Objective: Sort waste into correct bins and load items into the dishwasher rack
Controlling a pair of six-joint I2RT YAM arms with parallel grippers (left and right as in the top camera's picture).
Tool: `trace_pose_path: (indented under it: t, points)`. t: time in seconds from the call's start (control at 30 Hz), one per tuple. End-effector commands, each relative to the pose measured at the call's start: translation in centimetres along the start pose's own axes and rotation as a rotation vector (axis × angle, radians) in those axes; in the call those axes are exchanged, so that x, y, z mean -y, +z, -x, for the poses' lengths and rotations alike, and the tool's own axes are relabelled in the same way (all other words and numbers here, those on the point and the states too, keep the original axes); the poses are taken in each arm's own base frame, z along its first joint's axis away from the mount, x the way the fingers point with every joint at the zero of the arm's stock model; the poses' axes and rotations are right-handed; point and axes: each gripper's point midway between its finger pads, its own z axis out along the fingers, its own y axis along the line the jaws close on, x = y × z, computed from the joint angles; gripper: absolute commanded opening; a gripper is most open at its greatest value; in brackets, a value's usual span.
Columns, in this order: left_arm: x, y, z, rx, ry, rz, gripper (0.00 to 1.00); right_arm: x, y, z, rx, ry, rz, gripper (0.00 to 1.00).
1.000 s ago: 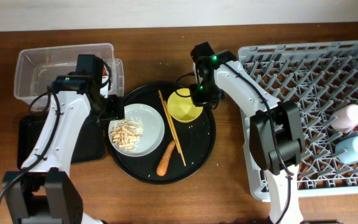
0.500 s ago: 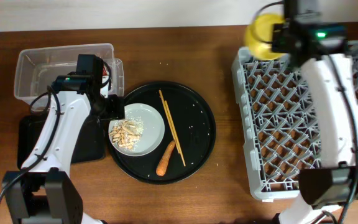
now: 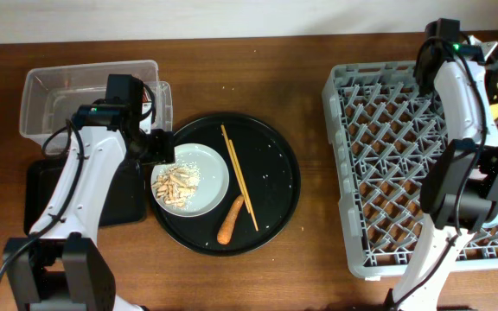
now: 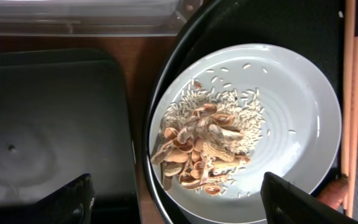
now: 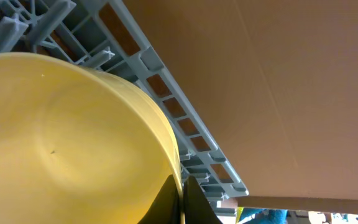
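Your right end effector point(image 5: 180, 198) pinches the rim of the yellow bowl point(image 5: 67, 143), fingers narrow on either side of its wall, at the right rim of the dishwasher rack point(image 3: 387, 155). Your left end effector point(image 4: 179, 202) is spread wide above the grey plate point(image 4: 297, 106), which holds food scraps and rice point(image 4: 197, 143) on the round black tray point(image 3: 279, 173). The chopsticks point(image 3: 239, 177) and carrot point(image 3: 230, 221) lie beside the plate on that tray.

A robot lab bench (kitchen props only): wooden table point(image 3: 309, 78), dishwasher rack point(image 3: 379, 190), clear tub point(image 3: 89, 66).
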Motion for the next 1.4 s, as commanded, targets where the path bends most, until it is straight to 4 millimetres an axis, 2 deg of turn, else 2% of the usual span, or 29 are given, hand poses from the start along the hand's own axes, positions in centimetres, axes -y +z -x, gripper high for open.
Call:
trace_pose_path:
  t: [0.0,0.1,0.17,0.23,0.27,0.33,0.4,0.43,0.47,0.5,0.53,0.57,0.6,0.63,0.7,0.83,0.9,0.97,1.0,1.07,1.2,1.37]
  points:
    - [0.3,-0.6,0.2,0.017,0.0,-0.028,0.85,-3.6,-0.8,-2.2,-0.055,0.029,0.094,0.04]
    - [0.3,-0.6,0.2,0.016,0.001,-0.028,0.85,-7.0,-3.2,-4.4,-0.131,-0.056,0.272,0.04]
    - [0.3,-0.6,0.2,0.016,0.001,-0.028,0.85,-7.9,-4.5,-5.1,-0.144,-0.094,0.312,0.09]
    - [0.3,-0.6,0.2,0.016,0.001,-0.028,0.85,-8.6,-6.1,-5.0,-0.118,-0.11,0.334,0.1]
    - [0.3,-0.6,0.1,0.014,0.001,-0.028,0.85,-8.8,-6.9,-4.9,-0.103,-0.117,0.342,0.15]
    - [0.3,-0.6,0.1,0.012,0.0,-0.027,0.85,-8.7,-8.6,-5.2,-0.088,-0.152,0.351,0.31]
    - [0.3,-0.6,0.1,0.012,0.0,-0.027,0.85,-7.7,-10.1,-5.0,-0.069,-0.15,0.372,0.34]
    - [0.3,-0.6,0.0,0.009,0.001,-0.027,0.85,-6.9,-11.3,-4.7,-0.073,-0.12,0.436,0.39]
    - [0.3,-0.6,-0.1,0.006,0.001,-0.026,0.93,-6.2,-12.4,-4.5,-0.076,-0.095,0.497,0.4]
    - [0.3,-0.6,-0.1,0.005,0.001,-0.026,0.95,-5.2,-13.7,-4.3,-0.072,-0.075,0.57,0.42]
    - [0.3,-0.6,-0.1,0.005,0.001,-0.026,0.99,-4.4,-16.5,-4.4,-0.071,-0.066,0.714,0.56]
    - [0.3,-0.6,-0.1,0.005,0.001,-0.026,0.99,-4.6,-19.7,-4.8,-0.054,-0.136,0.896,0.64]
    - [0.3,-0.6,-0.1,0.005,0.001,-0.026,0.99,-4.8,-22.5,-5.5,-0.045,-0.19,1.042,0.66]
    - [0.3,-0.6,-0.1,0.005,0.001,-0.026,0.99,-5.0,-26.5,-7.2,-0.056,-0.274,1.23,0.68]
    - [0.3,-0.5,-0.2,-0.001,0.001,-0.025,0.99,-5.9,-30.1,-10.6,-0.116,-0.406,1.342,0.7]
    - [0.1,-0.6,-0.8,-0.026,-0.002,-0.021,0.99,-8.4,-35.4,-15.4,-0.089,-0.598,1.379,0.75]
    - [-0.4,-0.6,-1.0,-0.034,-0.017,-0.018,0.99,-10.3,-37.9,-18.0,-0.049,-0.686,1.398,0.76]
    - [-1.5,-0.6,-1.2,-0.046,-0.07,-0.01,0.99,-12.7,-39.7,-20.8,-0.042,-0.74,1.403,0.75]
    - [-2.4,-0.6,-1.3,-0.051,-0.095,-0.004,0.99,-14.8,-41.0,-22.8,-0.025,-0.785,1.409,0.75]
    - [-3.0,-0.6,-1.3,-0.051,-0.113,-0.001,0.99,-15.9,-41.7,-23.9,-0.008,-0.811,1.416,0.75]
    - [-3.2,-0.6,-1.2,-0.05,-0.119,0.0,0.99,-19.5,-42.7,-27.1,0.001,-0.883,1.406,0.75]
    - [-3.2,-0.6,-1.2,-0.051,-0.12,0.0,0.99,-23.8,-40.9,-28.9,-0.064,-0.861,1.331,0.68]
